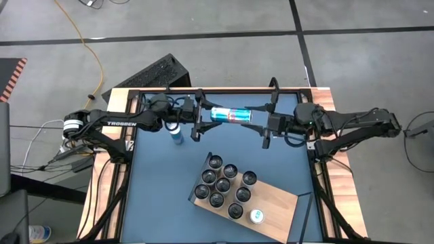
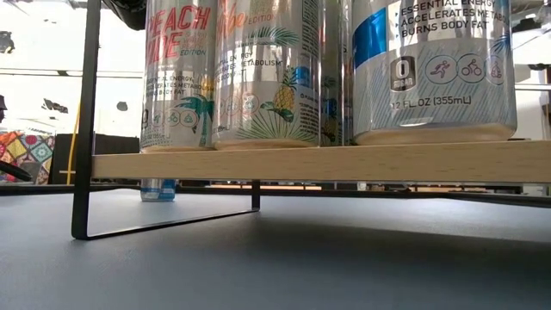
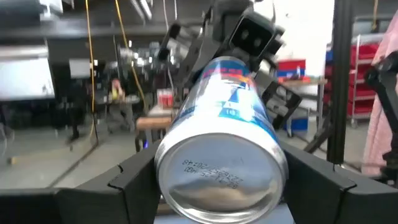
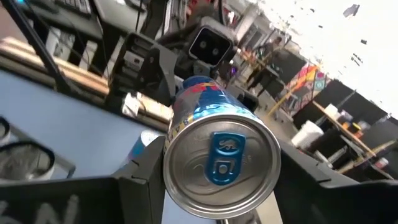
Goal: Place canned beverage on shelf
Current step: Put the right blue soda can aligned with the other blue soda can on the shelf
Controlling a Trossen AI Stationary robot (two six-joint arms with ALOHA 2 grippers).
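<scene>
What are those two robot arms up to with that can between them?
The two arms are holding one blue can sideways in the air above the far side of the blue table, the left gripper at one end and the right gripper at the other. It looks like a handover. The wooden shelf nearby already carries about ten cans. Another can stands alone on the table.

This looks like a robotics lab or workshop. A blue-topped work table (image 1: 169, 203) edged in wood stands on a bare grey concrete floor (image 1: 224, 17) crossed by a loose yellow cable (image 1: 91, 47). Behind it stand red parts-bin racks (image 3: 364, 81), cluttered benches (image 4: 348, 134) and dark equipment frames.
</scene>
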